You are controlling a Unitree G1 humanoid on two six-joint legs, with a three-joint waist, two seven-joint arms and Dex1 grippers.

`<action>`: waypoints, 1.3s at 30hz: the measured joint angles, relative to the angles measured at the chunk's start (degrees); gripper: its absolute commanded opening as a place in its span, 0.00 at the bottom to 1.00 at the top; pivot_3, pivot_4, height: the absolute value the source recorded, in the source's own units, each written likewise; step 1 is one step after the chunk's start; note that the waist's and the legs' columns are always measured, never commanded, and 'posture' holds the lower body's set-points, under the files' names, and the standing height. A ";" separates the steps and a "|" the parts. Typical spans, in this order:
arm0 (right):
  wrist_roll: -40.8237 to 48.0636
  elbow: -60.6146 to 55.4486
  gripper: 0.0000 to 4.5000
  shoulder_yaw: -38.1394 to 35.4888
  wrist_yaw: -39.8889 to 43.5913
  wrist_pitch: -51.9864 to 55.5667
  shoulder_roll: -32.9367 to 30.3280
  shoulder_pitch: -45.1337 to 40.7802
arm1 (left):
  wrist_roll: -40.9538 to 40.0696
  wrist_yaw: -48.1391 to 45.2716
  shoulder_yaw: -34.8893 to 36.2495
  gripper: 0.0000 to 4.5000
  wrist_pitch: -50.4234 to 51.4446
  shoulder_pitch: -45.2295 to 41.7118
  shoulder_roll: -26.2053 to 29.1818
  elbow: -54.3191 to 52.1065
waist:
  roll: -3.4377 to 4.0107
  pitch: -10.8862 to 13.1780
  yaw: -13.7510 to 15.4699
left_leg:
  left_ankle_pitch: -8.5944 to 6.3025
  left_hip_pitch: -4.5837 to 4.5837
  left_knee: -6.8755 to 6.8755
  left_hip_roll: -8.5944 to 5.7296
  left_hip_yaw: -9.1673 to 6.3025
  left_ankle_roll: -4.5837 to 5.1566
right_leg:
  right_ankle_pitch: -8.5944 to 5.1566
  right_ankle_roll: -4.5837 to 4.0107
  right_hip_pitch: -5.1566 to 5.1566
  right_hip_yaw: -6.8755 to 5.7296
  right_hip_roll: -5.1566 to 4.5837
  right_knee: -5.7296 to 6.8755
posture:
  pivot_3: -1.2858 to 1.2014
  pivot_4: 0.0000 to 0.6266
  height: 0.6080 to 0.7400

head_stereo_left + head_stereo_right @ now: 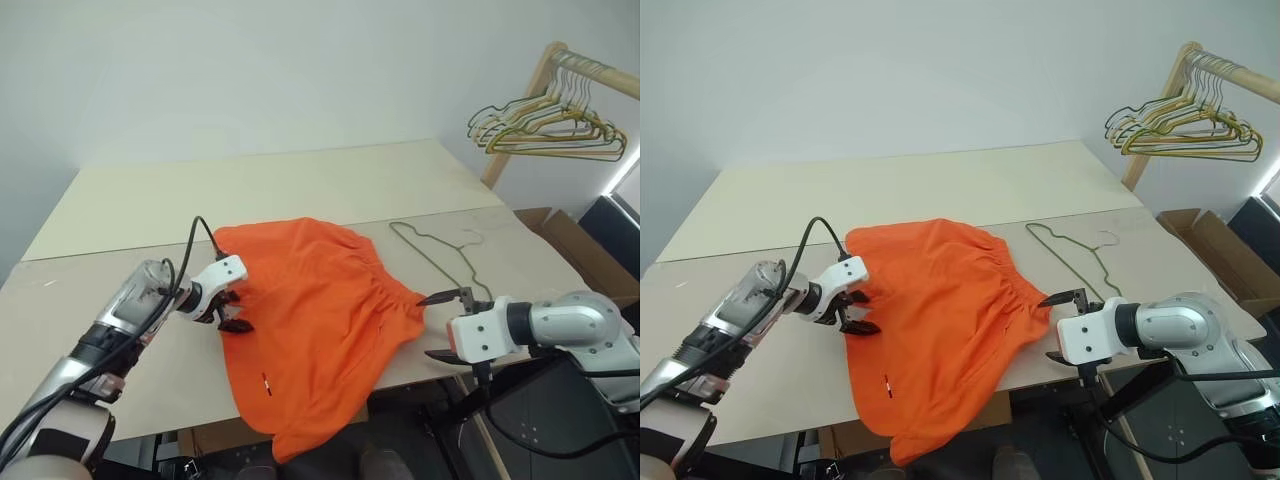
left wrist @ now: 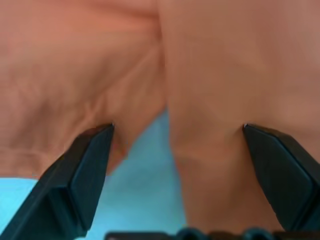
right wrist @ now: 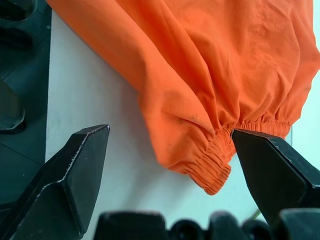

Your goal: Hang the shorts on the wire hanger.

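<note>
bright orange fabric shorts [image 1: 310, 320] drape off the beige desk [image 1: 130, 360] edge; the left pincer [image 1: 232, 311], fingers apart, straddles their side hem, right pincer [image 1: 446, 325] spread near the waistband, thin grey wire hanger [image 1: 440, 256] just beyond.

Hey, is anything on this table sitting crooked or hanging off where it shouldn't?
Yes: the orange shorts lie skewed across the table, and one leg droops over the near edge. The wire hanger lies flat beside the waistband, nothing on it. Nothing looks spilled or damaged.
</note>
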 measured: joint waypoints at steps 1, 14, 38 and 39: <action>0.01 -0.42 1.00 -0.33 -0.12 0.29 0.00 0.33 | 0.29 -0.42 -0.08 0.73 -0.68 -0.60 -0.37 1.20 | 0.00 0.00 -0.01 | 0.00 0.00 0.00 0.00 0.00 0.00 | 0.00 0.00 0.00 0.00 -0.01 0.00 | 0.44 0.00 1.00; 0.04 -2.38 1.00 -1.78 -1.19 1.46 0.07 2.40 | 1.96 -6.15 -0.02 0.00 -7.82 -0.80 2.11 4.68 | 0.00 0.00 -1.37 | -0.01 -0.03 -0.01 0.01 -0.03 0.01 | -0.01 0.02 -0.02 0.00 -0.02 -0.02 | 0.45 0.00 1.00; -5.48 -1.73 1.00 3.79 -5.38 1.34 7.94 -0.98 | 14.22 -6.47 1.78 0.43 -44.78 -9.86 2.22 30.62 | -0.02 0.01 -1.33 | -0.01 -0.10 0.02 -0.01 -0.03 0.01 | -0.01 0.06 -0.08 -0.01 -0.05 0.01 | 0.45 0.00 1.00; -6.30 -1.07 1.00 4.61 -5.98 1.13 8.49 -1.79 | 14.13 -6.43 2.14 0.50 -45.09 -9.45 2.85 30.02 | -0.02 0.01 -1.42 | -0.01 -0.09 0.02 -0.01 -0.03 0.01 | -0.01 0.05 -0.08 -0.01 -0.04 0.02 | 0.45 0.00 1.00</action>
